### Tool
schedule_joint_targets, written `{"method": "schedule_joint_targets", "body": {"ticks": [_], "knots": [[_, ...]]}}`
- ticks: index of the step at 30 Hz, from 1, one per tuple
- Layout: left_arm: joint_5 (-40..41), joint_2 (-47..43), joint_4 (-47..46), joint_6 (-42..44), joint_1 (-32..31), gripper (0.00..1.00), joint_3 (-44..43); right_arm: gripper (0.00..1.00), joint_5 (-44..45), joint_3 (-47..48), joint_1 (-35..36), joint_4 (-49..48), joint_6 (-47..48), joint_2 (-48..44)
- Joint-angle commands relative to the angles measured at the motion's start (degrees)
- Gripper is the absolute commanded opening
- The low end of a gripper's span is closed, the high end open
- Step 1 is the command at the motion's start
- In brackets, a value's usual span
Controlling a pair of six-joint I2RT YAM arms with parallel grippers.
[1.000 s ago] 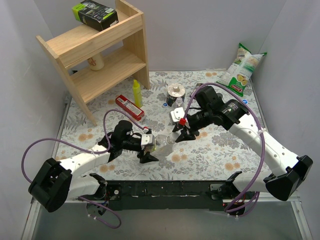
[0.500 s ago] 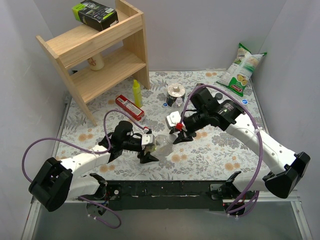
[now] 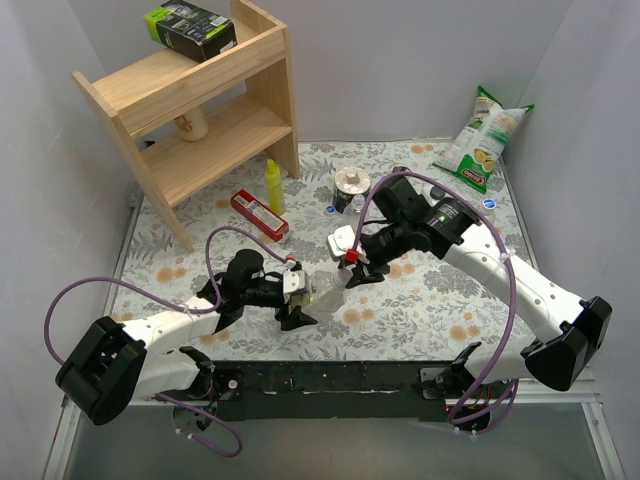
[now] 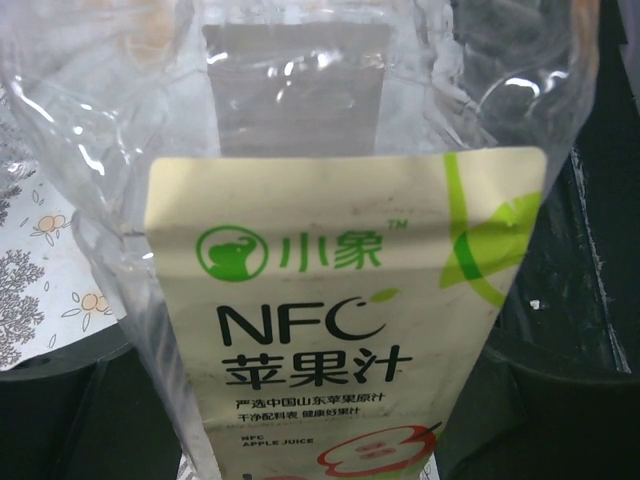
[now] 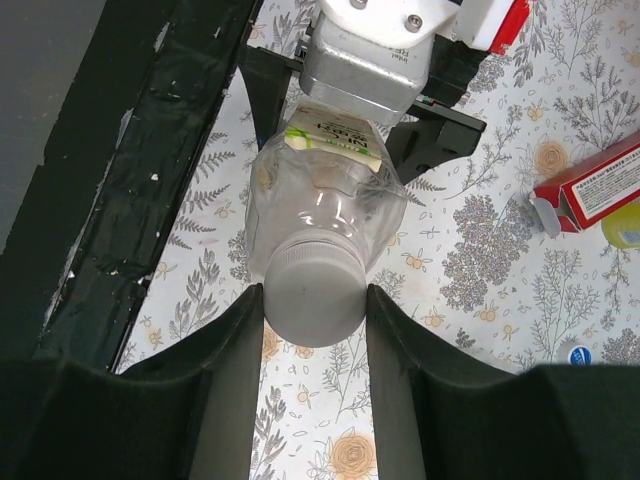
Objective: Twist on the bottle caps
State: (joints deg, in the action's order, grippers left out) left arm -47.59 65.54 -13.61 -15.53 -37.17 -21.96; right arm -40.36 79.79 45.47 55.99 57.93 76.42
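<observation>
Left wrist view: bottle point(image 4: 330, 250) fills the frame, label point(image 4: 340, 330) cut off at bottom edge, neck out of sight. Right wrist view: bottle's base hidden behind left gripper point(image 5: 345, 130), threads covered by white cap point(image 5: 315, 290), red box point(image 5: 595, 190) clipped at right edge. From above, blue cap point(image 3: 489, 203) small but visible.

Wooden shelf point(image 3: 150, 90) with green box point(image 3: 190, 28) on top, yellow squeeze bottle point(image 3: 272, 188) beside red box point(image 3: 260, 215), chip bag point(image 3: 484, 136) far right

The clear bottle point(image 5: 325, 200), with a cream apple-juice label, hangs steeply tilted, cap end up, above the counter, its body gripped in the left end effector point(image 3: 303, 292). Its wide white cap point(image 5: 310, 290) sits on the neck, pinched by the right end effector point(image 3: 355, 272). A blue cap point(image 3: 330, 210) lies on the counter farther back, and a second blue cap point(image 3: 488, 203) lies far right.
</observation>
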Motion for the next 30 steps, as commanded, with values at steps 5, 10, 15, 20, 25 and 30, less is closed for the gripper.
{"method": "schedule_joint_targets", "body": {"ticks": [5,10,15,20,25,30], "knots": [[1.1,-3.8,-7.4,1.8,0.3,0.00,-0.3,0.29,0.6,0.5,0.3,4.9,-1.2,1.7],[1.2,-3.9,-7.1,1.1,0.3,0.00,0.1,0.29,0.1,2.6,0.2,8.4,1.7,2.6],[2.1,-3.8,-9.2,-2.1,0.3,0.00,0.8,0.28,0.5,1.7,0.2,8.5,1.4,2.0],[2.5,-3.8,-12.2,-5.7,0.3,0.00,0.8,0.27,1.8,-1.7,0.2,2.8,-3.3,-0.2],[2.0,-2.9,-12.9,-6.0,0.3,0.00,-0.7,0.26,1.3,-2.9,0.2,0.4,-5.8,0.2],[2.4,-2.2,-12.3,-2.9,0.1,0.00,-2.8,0.25,-0.3,-1.7,0.2,1.4,-6.8,3.0]]}}
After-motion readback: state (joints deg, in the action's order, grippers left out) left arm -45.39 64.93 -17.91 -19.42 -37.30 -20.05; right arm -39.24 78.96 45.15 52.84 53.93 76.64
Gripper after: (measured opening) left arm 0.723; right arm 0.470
